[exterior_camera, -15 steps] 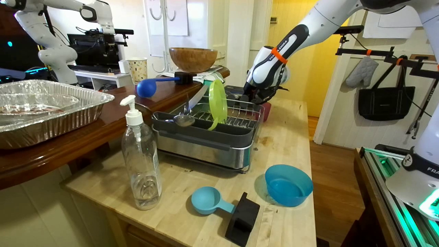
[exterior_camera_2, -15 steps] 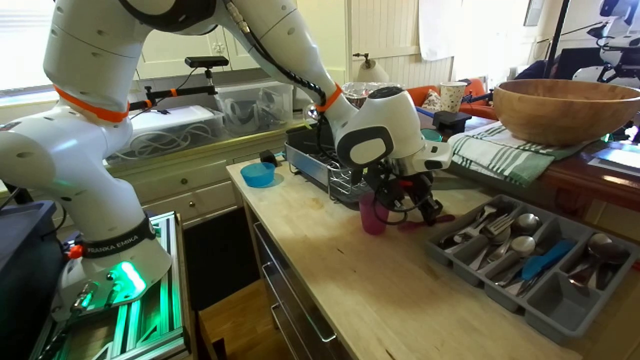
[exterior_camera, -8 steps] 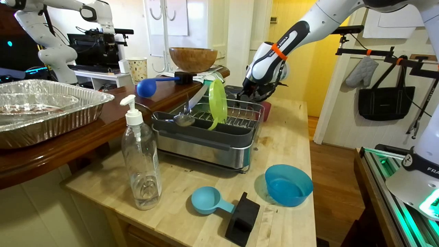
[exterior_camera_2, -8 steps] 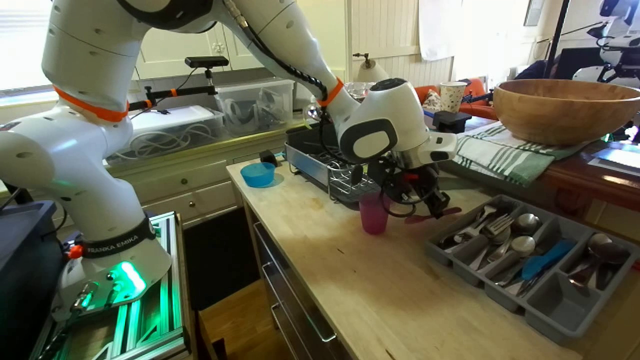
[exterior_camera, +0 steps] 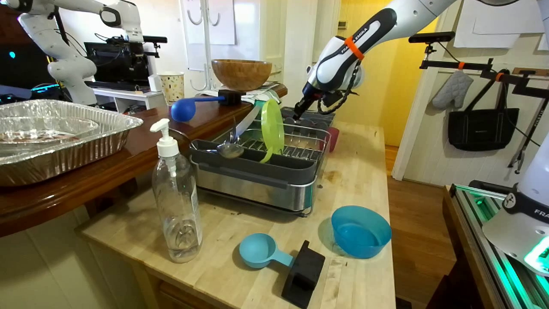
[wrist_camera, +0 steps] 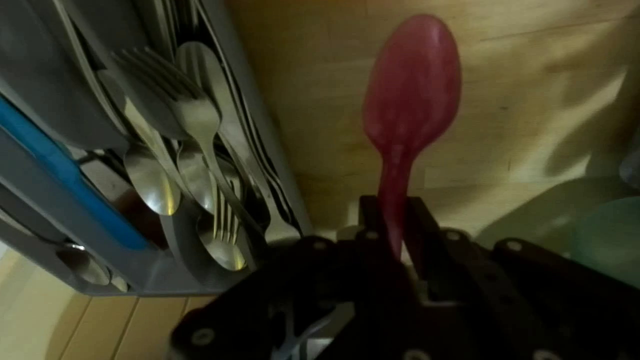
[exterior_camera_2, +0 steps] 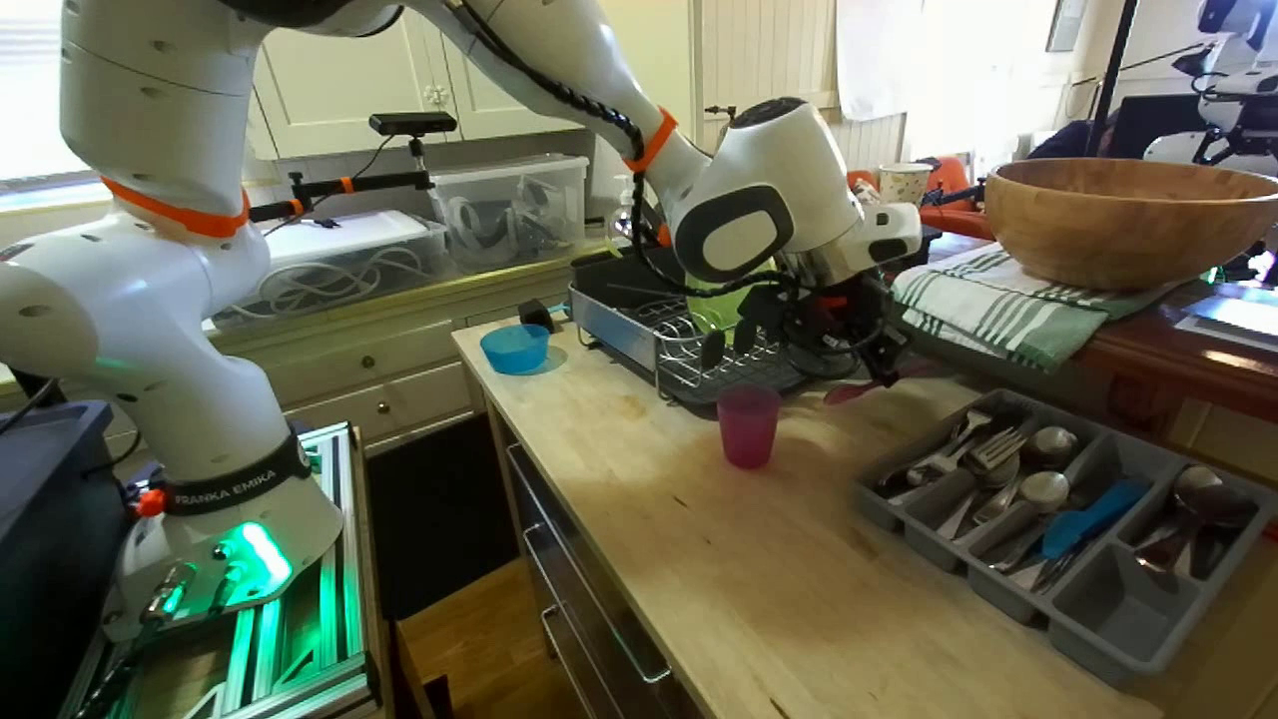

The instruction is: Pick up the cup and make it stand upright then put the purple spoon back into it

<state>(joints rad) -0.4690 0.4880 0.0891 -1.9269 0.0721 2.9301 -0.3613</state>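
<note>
- My pincer is closed down to a narrow gap, and the purple spoon fills that gap, its slim part pinched between my two black fingers.
- In the wrist view the spoon's bowl reaches up from my grip toward the top, a little right of centre; the handle runs down between my fingers and is lost in the dark at lower centre.
- In an exterior view I hang right of centre, over the counter, with the spoon crosswise in my grip: bowl to the left of my fingertips, handle out to the right.
- The cup stands upright on the counter near the middle of the frame, below and left of my fingertips, near me but not touching.
- In an exterior view the cup shows below and right of my fingertips, partly behind the wires of the dish rack.
- The cutlery tray lies at lower right, below and right of me; in the wrist view it takes up the left side, with a strip of counter between it and the spoon.
- The blue bowl sits at lower right, well apart from me.
</note>
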